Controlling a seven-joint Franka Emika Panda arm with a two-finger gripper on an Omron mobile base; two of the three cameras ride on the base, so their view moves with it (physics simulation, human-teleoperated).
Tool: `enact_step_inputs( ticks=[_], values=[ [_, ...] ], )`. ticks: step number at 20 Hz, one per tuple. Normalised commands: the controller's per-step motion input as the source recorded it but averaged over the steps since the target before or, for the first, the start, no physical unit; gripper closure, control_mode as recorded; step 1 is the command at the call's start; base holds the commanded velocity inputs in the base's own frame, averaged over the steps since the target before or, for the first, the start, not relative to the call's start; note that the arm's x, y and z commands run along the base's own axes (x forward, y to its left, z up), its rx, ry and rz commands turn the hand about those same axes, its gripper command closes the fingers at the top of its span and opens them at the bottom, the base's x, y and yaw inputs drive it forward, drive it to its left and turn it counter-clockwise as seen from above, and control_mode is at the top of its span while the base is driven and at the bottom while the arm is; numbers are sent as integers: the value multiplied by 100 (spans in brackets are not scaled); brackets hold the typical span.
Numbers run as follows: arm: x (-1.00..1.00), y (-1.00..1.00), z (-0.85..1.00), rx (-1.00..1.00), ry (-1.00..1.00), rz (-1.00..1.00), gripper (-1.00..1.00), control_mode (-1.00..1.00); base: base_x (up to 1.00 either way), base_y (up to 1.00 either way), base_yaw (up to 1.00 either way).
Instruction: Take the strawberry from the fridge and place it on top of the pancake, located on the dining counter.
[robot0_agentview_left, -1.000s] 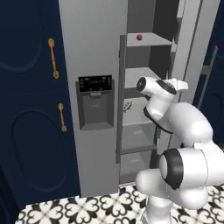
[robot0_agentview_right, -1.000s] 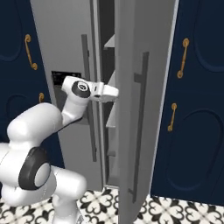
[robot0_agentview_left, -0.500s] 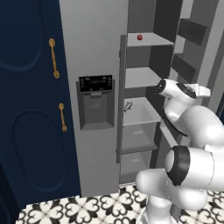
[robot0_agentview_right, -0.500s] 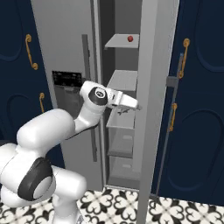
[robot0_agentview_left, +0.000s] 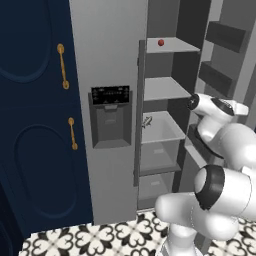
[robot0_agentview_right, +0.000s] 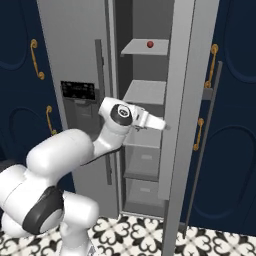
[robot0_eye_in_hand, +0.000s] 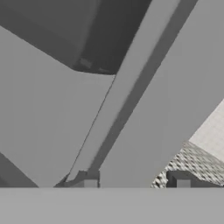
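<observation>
Tall matte-grey fridge (robot0_agentview_right: 75, 45) door open, tiny round red strawberry (robot0_agentview_right: 150, 44) on smooth top shelf, two-finger gripper (robot0_agentview_right: 165, 126) at the door edge, jaw spacing unclear.

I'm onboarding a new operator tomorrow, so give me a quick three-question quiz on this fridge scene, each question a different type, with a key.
1. True or false: the strawberry lies on the top shelf of the fridge.
2. Multiple choice: the fridge's right door is A) shut, B) swung open, C) taken off.
3. Short answer: in the right base view, what sits on the fridge's left door beside the arm's elbow?

Key
1. True. It lies alone on the top shelf, also seen in the right base view.
2. B. The shelves are exposed, and the gripper reaches the open door's edge.
3. The dark dispenser panel.
</observation>
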Motion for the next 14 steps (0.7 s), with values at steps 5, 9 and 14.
enact_step_inputs(
  ticks=[5, 9, 14],
  values=[
    [-65, 12, 41, 9, 0, 7, -100, -100, 0, 0, 0],
    [-61, 60, 29, 7, 0, 8, -100, -100, 0, 0, 0],
    [-64, 86, 2, 3, 0, 13, -100, -100, 0, 0, 0]
  ],
)
